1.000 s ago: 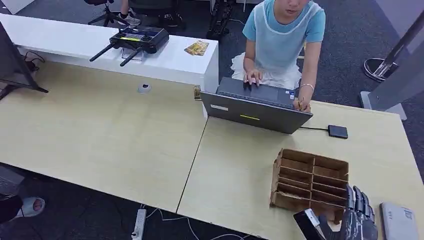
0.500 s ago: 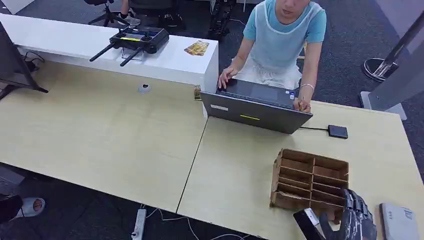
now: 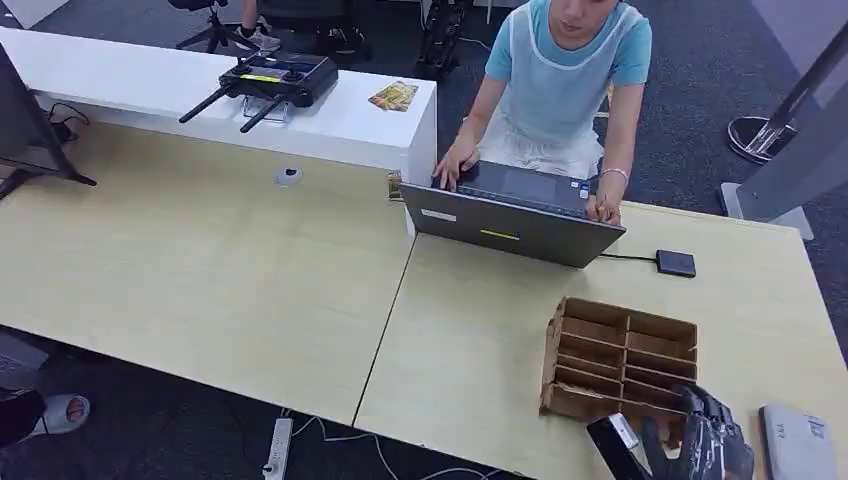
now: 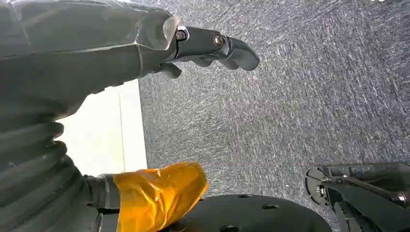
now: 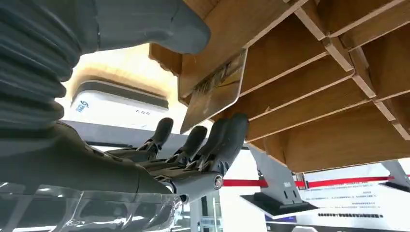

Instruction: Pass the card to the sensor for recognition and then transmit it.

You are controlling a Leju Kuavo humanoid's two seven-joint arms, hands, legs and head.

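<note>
A wooden slotted rack [image 3: 620, 360] stands near the front right of the table. In the right wrist view a tan card [image 5: 212, 94] sticks out of one of the rack's [image 5: 314, 72] slots. My right hand [image 5: 203, 145] is at the rack's front face, its fingers [image 5: 227, 133] just under the card's free edge and its thumb [image 5: 159, 24] above, apart from the card. From the head view my right hand [image 3: 708, 445] sits low at the rack's near right corner. My left hand [image 4: 212, 46] hangs over the carpet holding nothing, fingers loosely extended.
A small black box [image 3: 676, 263] on a cable lies beyond the rack, right of a grey laptop [image 3: 510, 225] that a person [image 3: 565, 80] is typing on. A white device [image 3: 797, 445] lies at the front right corner. A remote controller [image 3: 275, 78] sits on the white counter.
My right hand has sunk a little toward the table's near edge at the rack's front. The person's hand slid along the laptop keyboard.
</note>
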